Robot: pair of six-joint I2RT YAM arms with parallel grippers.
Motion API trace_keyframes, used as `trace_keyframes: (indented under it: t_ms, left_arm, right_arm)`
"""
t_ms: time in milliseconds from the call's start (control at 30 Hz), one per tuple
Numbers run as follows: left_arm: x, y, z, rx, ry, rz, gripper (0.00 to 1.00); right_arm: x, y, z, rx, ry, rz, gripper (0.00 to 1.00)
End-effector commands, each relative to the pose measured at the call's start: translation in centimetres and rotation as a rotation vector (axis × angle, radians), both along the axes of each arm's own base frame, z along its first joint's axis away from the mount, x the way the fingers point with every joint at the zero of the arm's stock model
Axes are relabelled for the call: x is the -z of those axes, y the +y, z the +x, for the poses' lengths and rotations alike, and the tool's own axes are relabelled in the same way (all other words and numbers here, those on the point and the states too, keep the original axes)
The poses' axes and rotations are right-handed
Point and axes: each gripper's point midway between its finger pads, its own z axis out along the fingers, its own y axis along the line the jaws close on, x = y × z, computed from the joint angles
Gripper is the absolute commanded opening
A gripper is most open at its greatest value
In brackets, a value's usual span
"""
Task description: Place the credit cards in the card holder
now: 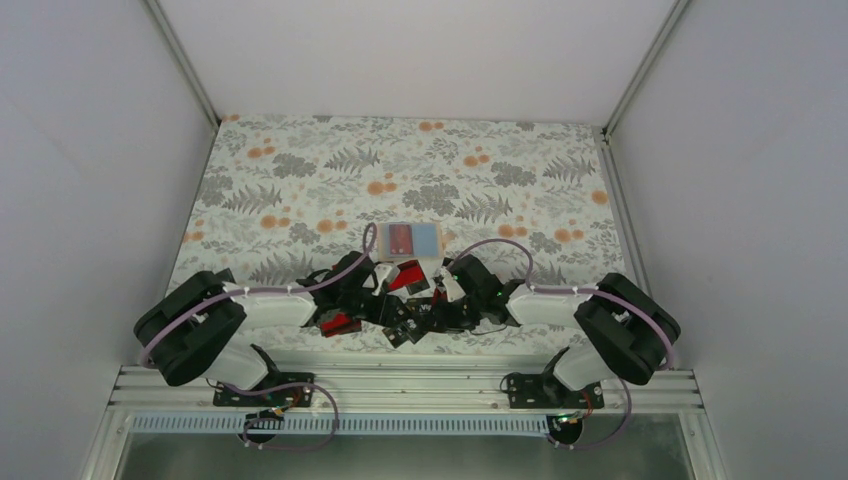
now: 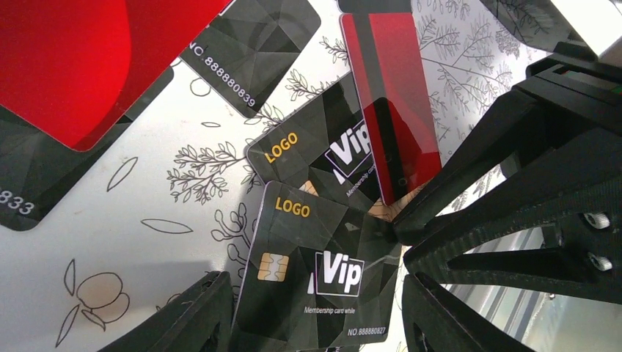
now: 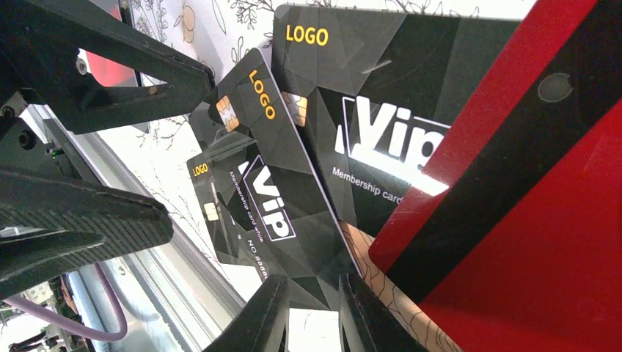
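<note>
The card holder (image 1: 413,238) lies open on the patterned table, pale blue inside, with a red card (image 1: 400,237) on its left half. Several red and black credit cards lie loose near the front edge, among them a red one (image 2: 81,66), a red-and-black one (image 2: 396,125) and a black Vip card (image 2: 323,154). My right gripper (image 3: 317,315) is shut on the lower corner of another black Vip card (image 3: 286,205). That same card (image 2: 308,279) sits between the wide-apart fingers of my left gripper (image 2: 312,323), close to both; I cannot tell if they touch it.
The metal rail (image 1: 400,385) of the table's front edge runs just in front of the grippers, and it shows close by as the rail (image 3: 169,271) in the right wrist view. Grey walls enclose the table on three sides. Both arms meet just in front of the holder.
</note>
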Motion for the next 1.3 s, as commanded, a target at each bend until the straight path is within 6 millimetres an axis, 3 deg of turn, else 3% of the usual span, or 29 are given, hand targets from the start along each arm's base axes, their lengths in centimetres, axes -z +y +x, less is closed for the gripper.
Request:
trace_keyframes:
  t_ms: [0, 333, 700, 1267]
  left_arm:
    - [2.4, 1.6, -2.4, -0.002, 0.126, 0.042, 0.57]
    - [0.4, 1.1, -2.5, -0.034, 0.152, -0.131, 0.5]
    - [0.2, 1.1, -2.6, -0.045, 0.181, -0.211, 0.44]
    - [0.0, 0.8, -1.8, -0.031, 0.148, -0.188, 0.18]
  right_arm:
    - [3.6, -3.0, -1.3, 0.024, 0.035, -0.161, 0.2]
    - [3.9, -3.0, -1.5, 0.024, 0.042, -0.154, 0.2]
    - [4.1, -3.1, -1.7, 0.023, 0.045, -0.155, 0.2]
    - [4.0, -3.1, -1.7, 0.028, 0.041, -0.15, 0.2]
